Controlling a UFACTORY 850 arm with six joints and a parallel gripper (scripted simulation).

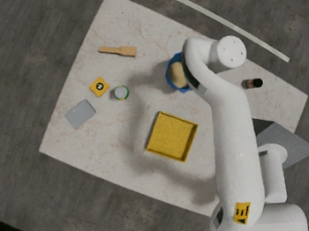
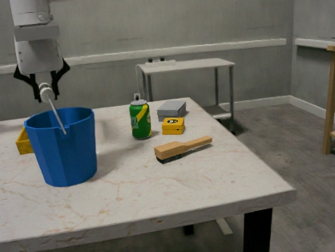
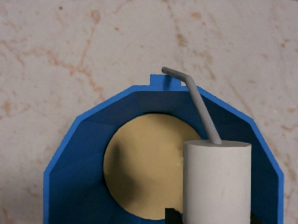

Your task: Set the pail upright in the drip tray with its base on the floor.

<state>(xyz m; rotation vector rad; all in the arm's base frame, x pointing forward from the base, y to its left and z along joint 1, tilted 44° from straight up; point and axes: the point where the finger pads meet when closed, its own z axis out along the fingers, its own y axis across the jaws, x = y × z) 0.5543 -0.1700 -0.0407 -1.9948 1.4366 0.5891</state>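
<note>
The blue pail (image 2: 64, 148) (image 1: 173, 76) (image 3: 85, 145) stands upright on the marble table, with a tan floor inside. Its grey wire handle is raised, with a white cylindrical grip (image 2: 45, 93) (image 3: 216, 180) at the top. My gripper (image 2: 45, 89) is directly above the pail and is shut on that white handle grip. The yellow drip tray (image 1: 172, 135) lies flat on the table, apart from the pail, nearer the robot's base; in the exterior view only a corner of the tray (image 2: 23, 144) shows behind the pail.
On the table are a green can (image 2: 140, 119) (image 1: 121, 92), a yellow box (image 2: 173, 125) (image 1: 99, 86), a grey block (image 2: 171, 108) (image 1: 80, 113), a wooden brush (image 2: 180, 148) (image 1: 118, 50) and a small dark bottle (image 1: 252, 82). The arm (image 1: 231, 133) rises beside the tray.
</note>
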